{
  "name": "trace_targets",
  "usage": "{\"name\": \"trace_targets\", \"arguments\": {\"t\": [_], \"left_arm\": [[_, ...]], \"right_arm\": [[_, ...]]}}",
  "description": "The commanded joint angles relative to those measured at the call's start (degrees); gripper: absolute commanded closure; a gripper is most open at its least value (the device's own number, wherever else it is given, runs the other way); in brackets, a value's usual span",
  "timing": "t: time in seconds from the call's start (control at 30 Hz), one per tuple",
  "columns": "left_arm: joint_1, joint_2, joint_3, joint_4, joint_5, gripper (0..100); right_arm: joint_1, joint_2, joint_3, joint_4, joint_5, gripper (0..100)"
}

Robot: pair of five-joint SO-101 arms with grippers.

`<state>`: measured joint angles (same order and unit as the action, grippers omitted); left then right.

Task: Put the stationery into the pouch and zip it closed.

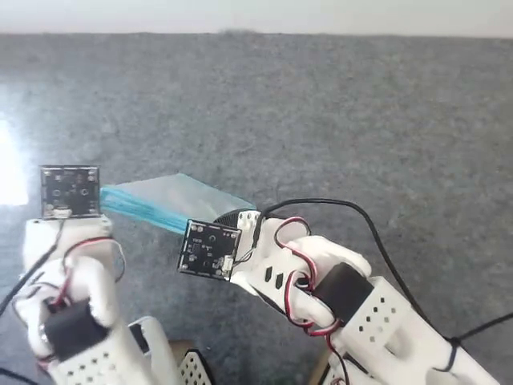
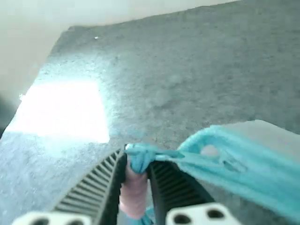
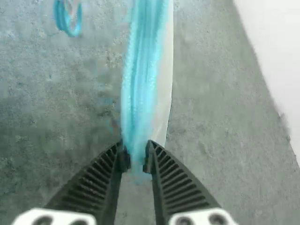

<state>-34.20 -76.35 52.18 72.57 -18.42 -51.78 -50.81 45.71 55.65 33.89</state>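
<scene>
- Left jaws pinch the teal pouch (image 2: 234,157) by a tab at one end.
- Right jaws clamp the pouch's opposite end, over the grey counter (image 1: 337,104).

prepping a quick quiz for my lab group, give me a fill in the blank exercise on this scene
1. The pouch is ___ in colour.
2. It is gripped by ___ tools at once.
3. The right tool is ___ on one end of it.
4. The left tool pinches the other end of the ___.
Missing words: blue; two; shut; pouch.
</scene>
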Motion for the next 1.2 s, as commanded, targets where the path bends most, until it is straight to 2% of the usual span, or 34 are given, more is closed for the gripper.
{"name": "trace_targets", "arguments": {"t": [0.0, 0.07, 0.13, 0.2, 0.27, 0.37, 0.47, 0.6, 0.7, 0.93, 1.07, 1.17], "left_arm": [[-4.8, 1.8, 3.4, -8.6, -0.4, 98], [-4.7, 1.8, 3.9, -8.9, -0.4, 94], [-3.1, 1.8, 4.0, -8.8, -0.4, 85], [1.3, 2.1, 3.9, -8.8, -0.2, 75], [7.1, 2.2, 4.0, -9.1, 2.9, 68], [16.8, 2.2, 4.3, -10.8, 8.4, 67], [26.1, 2.1, 4.9, -16.0, 12.4, 67], [36.1, 2.2, 4.8, -22.6, 15.6, 67], [41.1, 2.3, 5.8, -24.0, 15.6, 67], [42.3, 3.5, 15.1, -29.5, 15.5, 67], [40.4, 5.3, 14.7, -30.5, 15.5, 67], [39.4, 8.3, 14.5, -37.1, 15.6, 67]], "right_arm": [[4.7, 1.5, 3.5, 0.1, 1.9, 99.1], [6.9, 1.5, 3.5, 0.1, 1.4, 99.1], [10.0, 1.5, 3.4, -0.1, -1.2, 99.0], [14.0, 1.5, 2.7, -2.6, -5.5, 97.7], [19.1, 1.8, 1.5, -4.6, -8.9, 91.5], [24.6, 5.1, -1.4, -5.2, -10.6, 79.0], [26.2, 10.9, -3.3, -5.1, -10.6, 69.9], [27.7, 16.4, -4.7, -5.1, -10.6, 67.4], [29.9, 16.9, -4.8, -5.1, -10.8, 67.4], [32.0, 16.9, -4.9, -3.1, -15.6, 67.4], [32.0, 16.9, -4.7, -1.7, -15.6, 67.4], [32.0, 16.9, -4.7, -1.3, -15.6, 67.4]]}}
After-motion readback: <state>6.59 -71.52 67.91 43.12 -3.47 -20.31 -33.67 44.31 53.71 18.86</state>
